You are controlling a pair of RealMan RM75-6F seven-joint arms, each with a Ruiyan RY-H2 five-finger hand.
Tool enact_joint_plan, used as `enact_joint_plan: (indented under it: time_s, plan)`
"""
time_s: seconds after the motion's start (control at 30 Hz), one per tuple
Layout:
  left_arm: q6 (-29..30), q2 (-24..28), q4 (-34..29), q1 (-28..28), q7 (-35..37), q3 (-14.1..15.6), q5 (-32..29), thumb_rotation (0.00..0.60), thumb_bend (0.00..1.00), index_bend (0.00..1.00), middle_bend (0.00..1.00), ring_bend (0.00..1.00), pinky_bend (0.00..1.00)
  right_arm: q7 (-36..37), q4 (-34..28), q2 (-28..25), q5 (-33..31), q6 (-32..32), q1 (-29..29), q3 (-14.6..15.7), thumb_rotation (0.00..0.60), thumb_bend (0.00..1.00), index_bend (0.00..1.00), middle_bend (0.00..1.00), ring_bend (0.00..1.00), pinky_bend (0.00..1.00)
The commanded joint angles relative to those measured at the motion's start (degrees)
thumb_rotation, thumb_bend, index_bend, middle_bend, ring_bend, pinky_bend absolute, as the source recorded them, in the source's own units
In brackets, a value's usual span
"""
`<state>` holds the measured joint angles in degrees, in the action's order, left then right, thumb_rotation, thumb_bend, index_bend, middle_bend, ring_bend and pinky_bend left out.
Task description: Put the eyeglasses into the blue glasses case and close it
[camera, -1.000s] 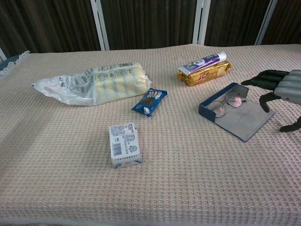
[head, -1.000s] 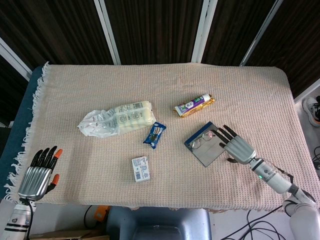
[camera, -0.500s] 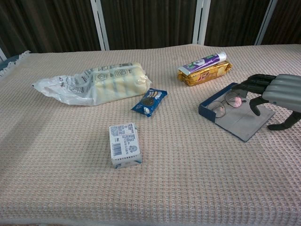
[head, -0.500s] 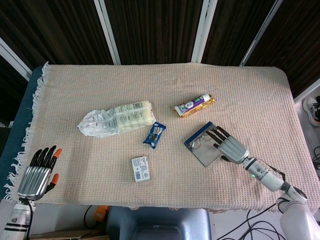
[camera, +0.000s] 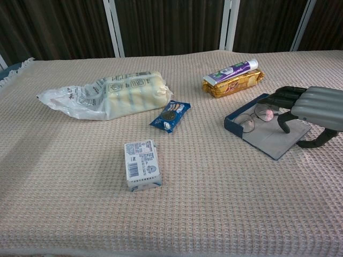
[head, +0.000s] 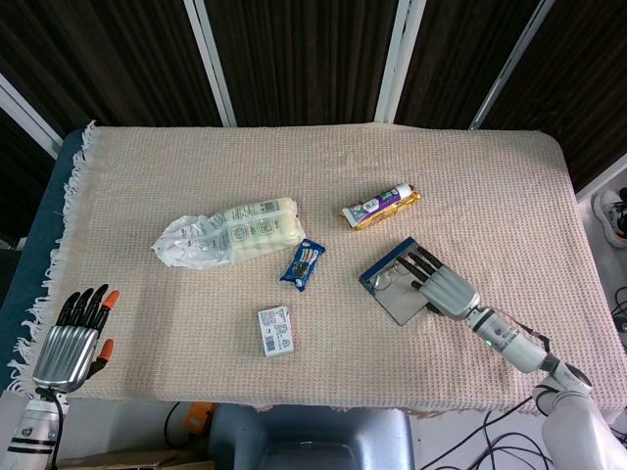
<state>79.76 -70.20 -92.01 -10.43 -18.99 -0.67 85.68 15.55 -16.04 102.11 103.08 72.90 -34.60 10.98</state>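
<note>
The blue glasses case (head: 393, 288) (camera: 258, 134) lies open on the cloth at the right, its grey flap spread toward me. The eyeglasses (camera: 256, 118) (head: 394, 278) lie across its blue far edge. My right hand (head: 440, 287) (camera: 312, 108) hovers over the case, fingers stretched out above the glasses and thumb hanging over the flap's right edge. It holds nothing. Whether the fingertips touch the glasses I cannot tell. My left hand (head: 74, 338) hovers at the table's near left corner, fingers spread and empty.
A white bag of rolls (head: 230, 233) (camera: 104, 96) lies at centre left. A blue cookie packet (head: 303, 262) (camera: 170, 115) and a small white box (head: 275, 330) (camera: 142, 164) sit near the middle. A toothpaste tube on a gold packet (head: 380, 208) (camera: 233, 77) lies behind the case.
My right hand has moved left over the case, its fingers now above the glasses. The case has shifted slightly left. My left hand has stayed put.
</note>
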Motion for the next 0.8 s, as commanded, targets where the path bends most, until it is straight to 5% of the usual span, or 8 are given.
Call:
enact_joint_plan:
  time_s: [0.03, 0.8]
  plan:
    - [0.1, 0.0, 0.0, 0.0, 0.0, 0.0, 0.0, 0.600, 0.41, 0.00, 0.00, 0.02, 0.09, -0.1, 0.0, 0.2, 0.0, -0.2, -0.1, 0.0, 0.600, 0.43, 0.64, 0.10, 0.00, 0.00]
    - [1.5, -0.4, 0.2, 0.6, -0.4, -0.3, 0.2, 0.600, 0.42, 0.00, 0.00, 0.02, 0.09, -1.0, -1.5, 2.0, -3.2, 0.2, -2.6, -3.4, 0.600, 0.51, 0.69, 0.14, 0.00, 0.00]
